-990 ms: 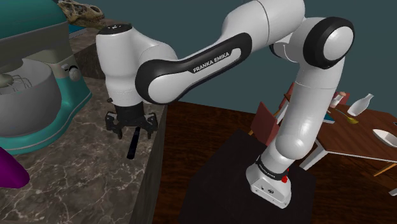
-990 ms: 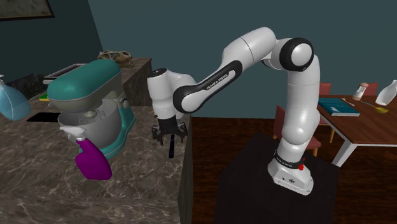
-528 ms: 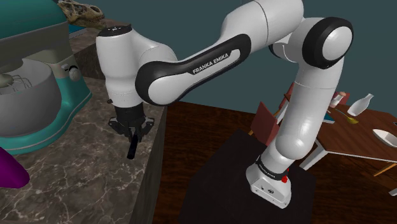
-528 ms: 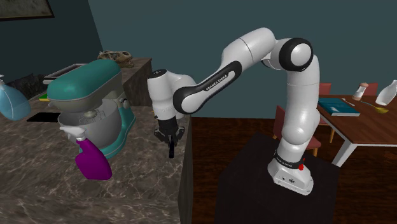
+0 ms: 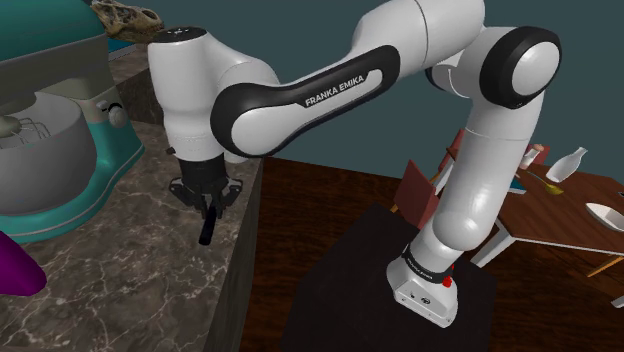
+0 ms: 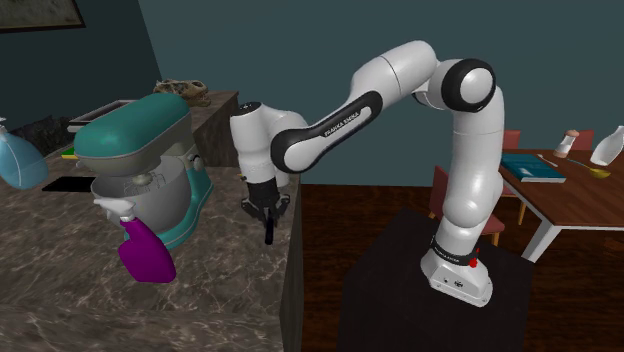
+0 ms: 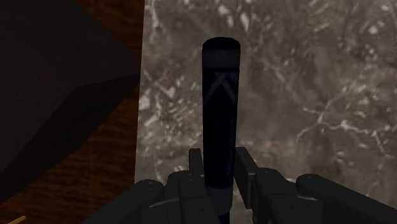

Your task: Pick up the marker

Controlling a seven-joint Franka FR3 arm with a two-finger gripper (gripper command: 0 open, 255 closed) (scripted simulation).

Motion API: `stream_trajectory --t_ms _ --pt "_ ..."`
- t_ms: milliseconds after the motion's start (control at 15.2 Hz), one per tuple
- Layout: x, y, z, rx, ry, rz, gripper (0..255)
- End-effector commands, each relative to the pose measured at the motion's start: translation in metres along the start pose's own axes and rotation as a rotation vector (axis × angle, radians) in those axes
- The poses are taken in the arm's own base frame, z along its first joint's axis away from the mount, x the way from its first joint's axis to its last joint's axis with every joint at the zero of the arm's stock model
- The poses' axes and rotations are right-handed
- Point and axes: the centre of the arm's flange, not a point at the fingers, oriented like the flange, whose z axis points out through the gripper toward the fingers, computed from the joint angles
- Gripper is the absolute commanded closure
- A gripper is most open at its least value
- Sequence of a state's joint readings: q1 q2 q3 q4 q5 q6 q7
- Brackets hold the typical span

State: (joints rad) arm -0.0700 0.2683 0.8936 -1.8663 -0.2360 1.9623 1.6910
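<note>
Black marker (image 7: 221, 108) hangs gripped between the claw's (image 5: 208, 210) fingers, over the veined stone tabletop (image 5: 130, 270); beside the claw, a teal mixer's (image 5: 60, 60) grey bowl (image 5: 45, 160) holds a whisk (image 5: 16, 127).

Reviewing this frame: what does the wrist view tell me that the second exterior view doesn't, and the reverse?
Wrist view: both fingers pressed against the black marker's one end, the marbled counter's edge close beside it. Second exterior view: the teal stand mixer, the purple spray bottle, the arm reaching from its stand. Shared: the gripper shut on the marker, which hangs below it by the counter's edge.
</note>
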Motion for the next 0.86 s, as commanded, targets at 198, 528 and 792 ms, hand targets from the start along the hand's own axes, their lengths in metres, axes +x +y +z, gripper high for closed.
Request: stream_trajectory --t_ms 198,528,792 --pt "0.001 0.002 -0.026 0.0 0.0 0.0 255" --pt "0.001 0.003 -0.052 0.0 0.0 0.0 255" --pt "0.001 0.004 -0.064 0.0 0.0 0.0 255"
